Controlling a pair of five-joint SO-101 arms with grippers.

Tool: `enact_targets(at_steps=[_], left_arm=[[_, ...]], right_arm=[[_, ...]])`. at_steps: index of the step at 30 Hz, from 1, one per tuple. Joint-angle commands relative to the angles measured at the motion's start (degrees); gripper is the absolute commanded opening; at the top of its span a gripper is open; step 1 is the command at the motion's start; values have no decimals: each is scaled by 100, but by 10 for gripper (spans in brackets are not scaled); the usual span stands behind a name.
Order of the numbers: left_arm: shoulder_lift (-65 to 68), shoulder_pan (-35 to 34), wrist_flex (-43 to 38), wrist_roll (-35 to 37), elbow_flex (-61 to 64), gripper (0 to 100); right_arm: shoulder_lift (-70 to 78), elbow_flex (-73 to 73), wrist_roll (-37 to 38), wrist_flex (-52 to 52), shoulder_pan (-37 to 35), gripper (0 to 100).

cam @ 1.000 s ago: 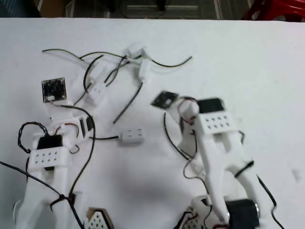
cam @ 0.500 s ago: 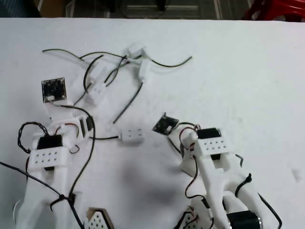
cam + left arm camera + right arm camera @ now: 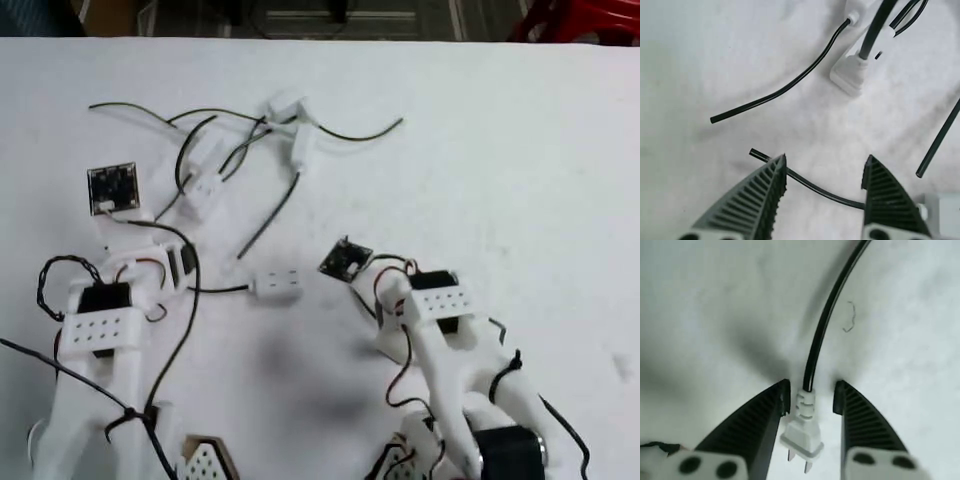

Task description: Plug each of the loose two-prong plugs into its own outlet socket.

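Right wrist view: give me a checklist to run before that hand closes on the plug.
1. Plug centred: ok. The plug lies inside the right hand.
2. Hand open: ok, a gap shows on each side of the plug.
3. Prongs: ok, both prongs show and look straight.
4. Prong direction: probably not ok for inserting. They point back toward the arm and the cord runs away from it.
5. Socket lined up: cannot tell. The outlet block shows in the high view, off to one side of this arm.
6. Left hand clear: ok, open above a black cord, holding nothing.
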Motion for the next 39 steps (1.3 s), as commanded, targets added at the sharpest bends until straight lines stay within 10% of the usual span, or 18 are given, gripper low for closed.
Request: enact_targets(at_steps=[1, 25, 39], left_arm=[[-180, -4, -97, 9, -35, 249], [-180, -40, -97, 9, -35, 249], [-180, -119, -97, 26, -53, 248]], right_arm=[[567, -431, 0, 180, 48, 145], [-523, -1890, -800, 1552, -180, 23], [-602, -3886, -1829, 2246, -2659, 23]])
